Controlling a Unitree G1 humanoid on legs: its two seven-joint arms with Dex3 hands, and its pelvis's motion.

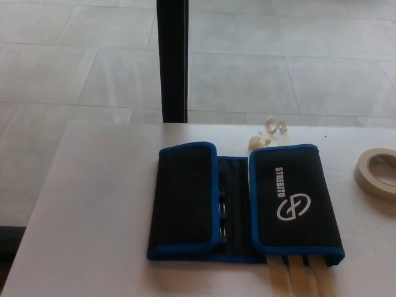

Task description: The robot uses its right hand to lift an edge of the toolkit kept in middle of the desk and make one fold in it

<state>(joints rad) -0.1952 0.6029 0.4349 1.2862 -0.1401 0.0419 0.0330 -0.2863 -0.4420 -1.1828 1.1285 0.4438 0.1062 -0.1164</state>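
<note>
A black toolkit [244, 201] with blue trim lies on the white desk [93, 204] in the head view. Its left flap [184, 197] and its right flap [296, 199], which carries a white logo, are both folded over the middle. Between them a narrow strip with tools [232, 204] shows. Several pale straps [300, 278] stick out from under the right flap at the front. Neither of my hands shows in the picture.
A roll of tape [377, 172] lies at the desk's right edge. Small pale bits [267, 131] sit behind the toolkit near the far edge. A black post [172, 59] stands behind the desk on a tiled floor.
</note>
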